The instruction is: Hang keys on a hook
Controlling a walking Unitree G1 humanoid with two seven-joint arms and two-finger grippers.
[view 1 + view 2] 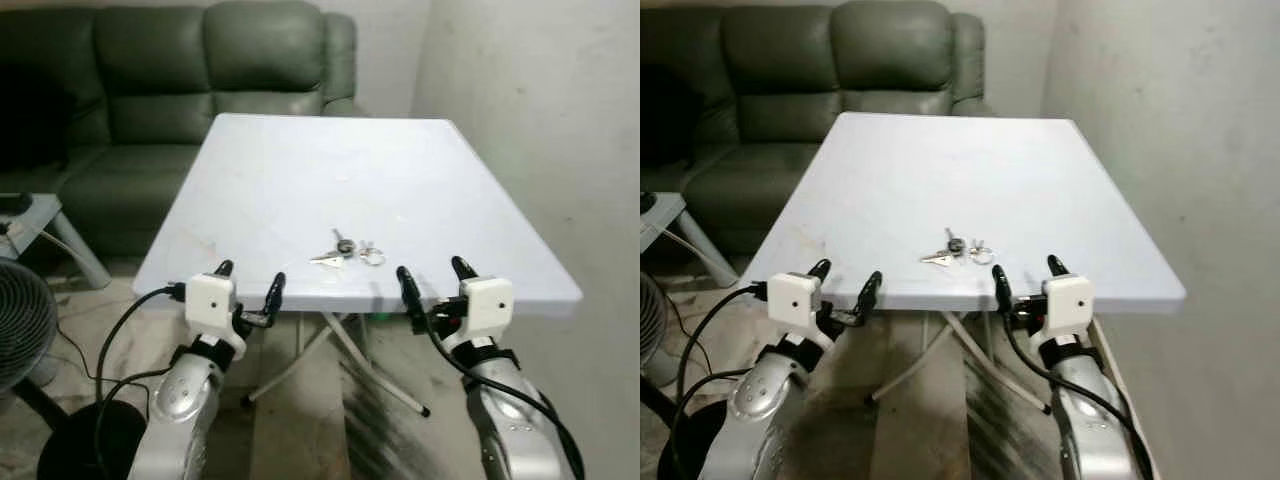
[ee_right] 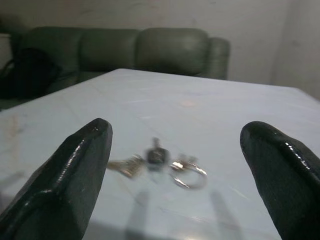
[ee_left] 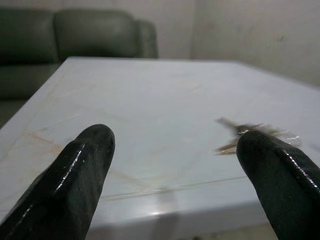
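Fingers (image 1: 250,276) (image 1: 434,273) spread, keys (image 1: 347,249) on table (image 1: 300,170)

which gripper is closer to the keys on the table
Right. The right gripper hovers at the table's near edge, just right of the keys. The left gripper is at the same edge, farther off to their left. Both have open fingers.

We see dim, flat indoor light. The pale blue-white square worktop (image 1: 300,180) is brightest, while the dark green leather sofa (image 1: 150,60) sinks into shadow. In wrist views the small metal keys (image 2: 155,162) are blurred.
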